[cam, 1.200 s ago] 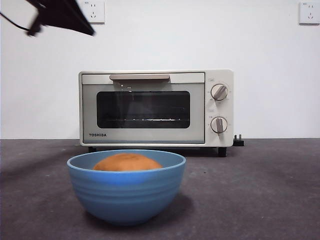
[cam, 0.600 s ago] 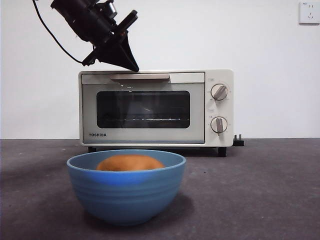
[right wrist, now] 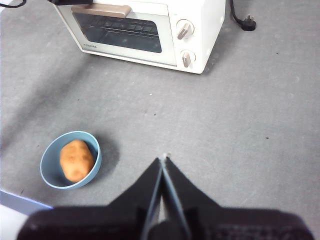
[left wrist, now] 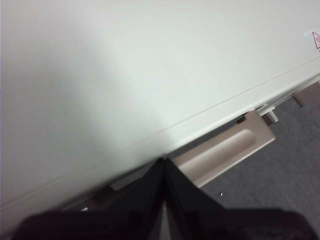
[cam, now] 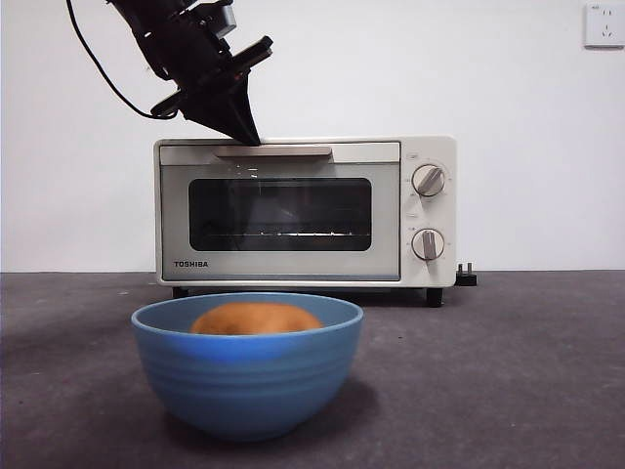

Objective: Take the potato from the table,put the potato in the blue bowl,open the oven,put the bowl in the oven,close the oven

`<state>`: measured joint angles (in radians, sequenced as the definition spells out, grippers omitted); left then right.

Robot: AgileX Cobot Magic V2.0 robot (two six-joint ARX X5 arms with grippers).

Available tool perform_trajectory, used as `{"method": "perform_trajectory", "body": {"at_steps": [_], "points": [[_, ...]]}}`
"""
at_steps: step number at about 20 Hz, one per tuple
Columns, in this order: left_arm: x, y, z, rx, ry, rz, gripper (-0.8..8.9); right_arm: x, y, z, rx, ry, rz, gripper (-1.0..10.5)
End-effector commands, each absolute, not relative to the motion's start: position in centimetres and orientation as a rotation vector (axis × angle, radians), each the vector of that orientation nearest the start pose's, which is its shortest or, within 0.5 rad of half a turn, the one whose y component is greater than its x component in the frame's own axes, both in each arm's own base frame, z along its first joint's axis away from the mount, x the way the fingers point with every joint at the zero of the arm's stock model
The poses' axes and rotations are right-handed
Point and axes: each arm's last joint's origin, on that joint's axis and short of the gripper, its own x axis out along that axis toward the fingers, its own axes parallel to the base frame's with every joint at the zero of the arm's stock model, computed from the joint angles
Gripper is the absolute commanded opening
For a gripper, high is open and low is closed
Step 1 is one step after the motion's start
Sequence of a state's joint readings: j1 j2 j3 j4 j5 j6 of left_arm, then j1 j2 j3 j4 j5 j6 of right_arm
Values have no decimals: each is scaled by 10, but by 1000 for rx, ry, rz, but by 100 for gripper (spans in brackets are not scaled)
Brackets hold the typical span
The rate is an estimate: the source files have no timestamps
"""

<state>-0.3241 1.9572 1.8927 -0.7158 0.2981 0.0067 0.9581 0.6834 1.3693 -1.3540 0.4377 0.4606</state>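
Potato (cam: 255,318) lies inside the blue bowl (cam: 247,376), golden-brown, only its top showing above the rim in the front view. From the right wrist view the potato (right wrist: 76,160) fills much of the bowl (right wrist: 48,172) floor, long axis tilted.

Bowl stands upright on the table (cam: 508,381), in front of the oven (cam: 305,210) and well apart from it, bare grey surface between them.

Oven door is shut. Dark glass shows the wire rack behind it. Beige bar handle (cam: 272,150) runs along the top of the door. Two round knobs (cam: 428,180) stacked on the right of the oven's face. A black plug and cord (right wrist: 242,20) lie on the table by the oven's far right corner.

Left gripper (cam: 246,135) comes down from the upper left, tip at the left end of the handle; contact cannot be judged. In the left wrist view its jaws are pressed together to a point (left wrist: 164,162), nothing between them, the handle (left wrist: 225,152) just beyond and the oven's cream top filling the rest.

Right gripper (right wrist: 163,162) hangs high over open table, jaws closed together and empty, bowl off to one side, oven farther ahead.
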Motion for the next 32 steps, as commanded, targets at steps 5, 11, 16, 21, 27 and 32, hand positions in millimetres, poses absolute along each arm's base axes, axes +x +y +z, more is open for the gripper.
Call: {"method": "perform_trajectory", "body": {"at_steps": [5, 11, 16, 21, 27, 32], "points": [[398, -170, 302, 124, 928, -540, -6, 33, 25, 413, 1, 611, 334, -11], [391, -192, 303, 122, 906, -504, -6, 33, 24, 413, 0, 611, 334, -11], [386, -194, 278, 103, 942, -461, -6, 33, 24, 413, -1, 611, 334, -11], [355, -180, 259, 37, 880, -448, -6, 33, 24, 413, -1, 610, 332, -11], [343, -167, 252, 38, 892, -432, -6, 33, 24, 413, 1, 609, 332, -11], [334, -174, 239, 76, 918, -397, -6, 33, 24, 413, 0, 610, 332, -11]]}}
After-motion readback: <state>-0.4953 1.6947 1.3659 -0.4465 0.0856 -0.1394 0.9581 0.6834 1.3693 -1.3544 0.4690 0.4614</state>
